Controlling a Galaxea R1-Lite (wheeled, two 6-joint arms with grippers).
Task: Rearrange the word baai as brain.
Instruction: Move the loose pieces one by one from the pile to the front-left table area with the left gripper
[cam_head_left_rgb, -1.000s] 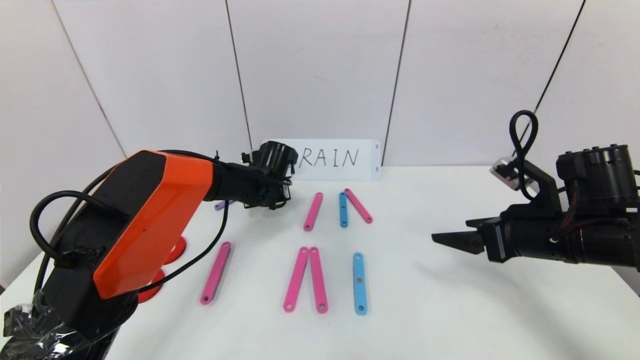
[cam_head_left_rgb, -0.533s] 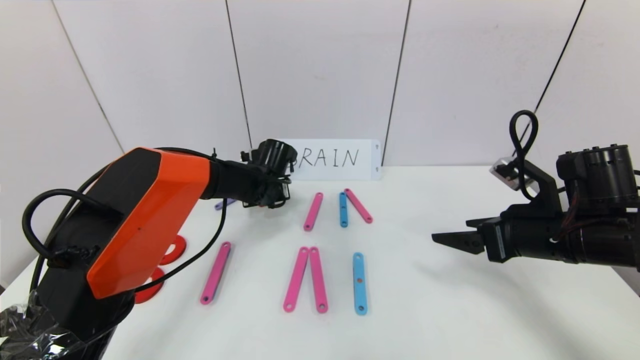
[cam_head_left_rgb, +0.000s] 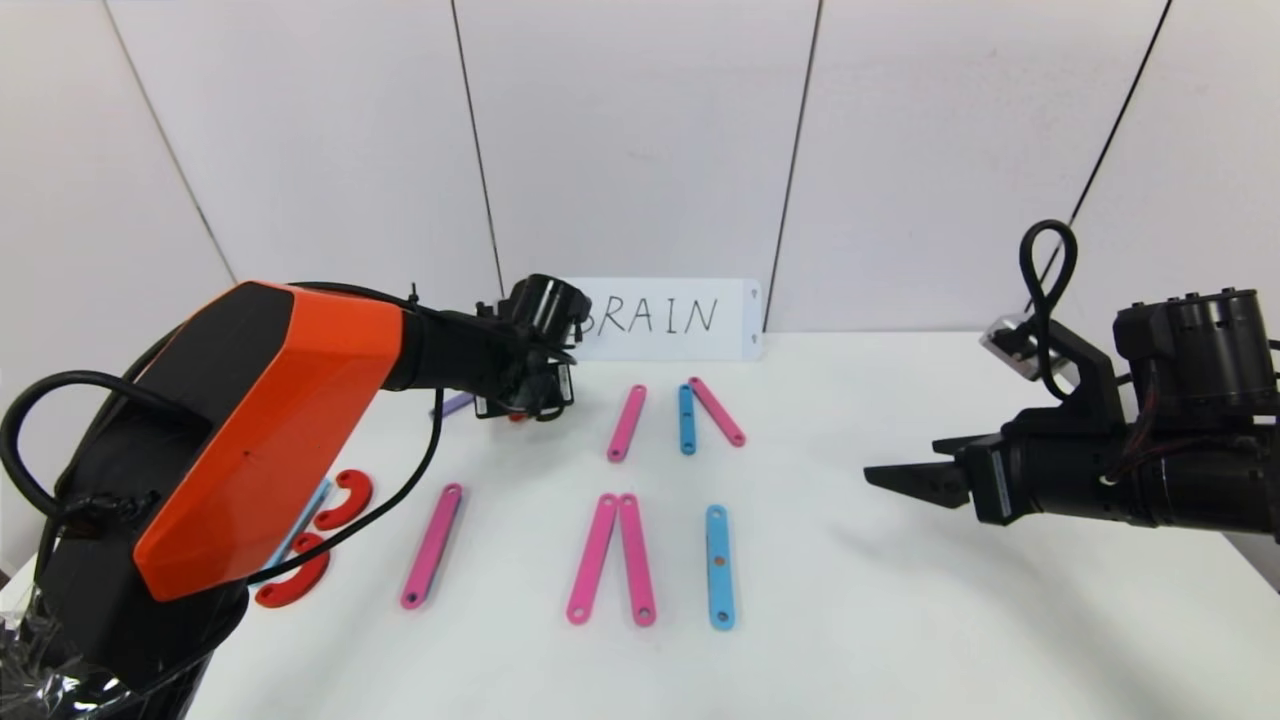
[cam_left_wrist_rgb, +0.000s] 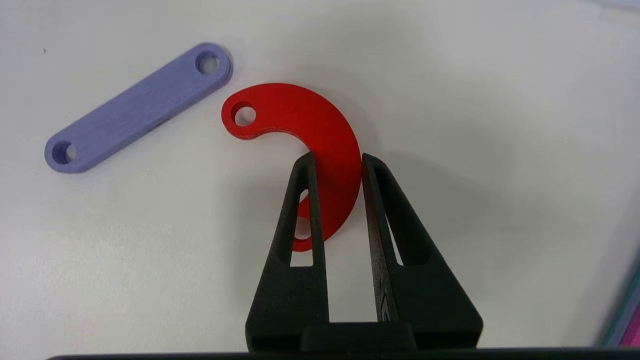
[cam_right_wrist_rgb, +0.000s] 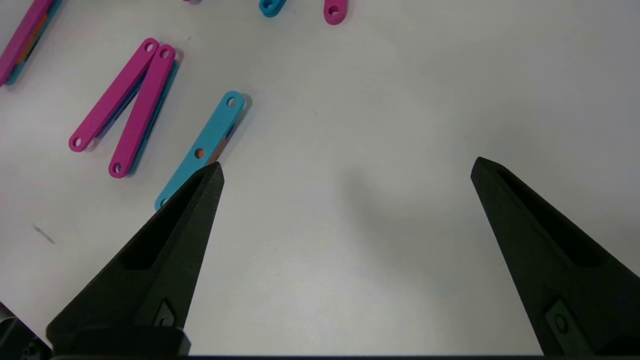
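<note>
Left gripper (cam_left_wrist_rgb: 336, 159) reaches centre-left in the head view, pinching a red curved piece (cam_left_wrist_rgb: 320, 135) beside a lilac bar (cam_left_wrist_rgb: 137, 107); right gripper (cam_right_wrist_rgb: 345, 170) hovers spread

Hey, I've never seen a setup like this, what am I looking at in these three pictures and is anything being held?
This is a two-armed robot at a white table. One picture looks down from its head; the other two come from cameras on each wrist. The left gripper, reaching toward the table's far side, has its fingers closed on a red curved piece beside a lilac bar. The right gripper waits open on the right, holding nothing. Pink bars and blue bars lie flat. A white card reads BRAIN.
</note>
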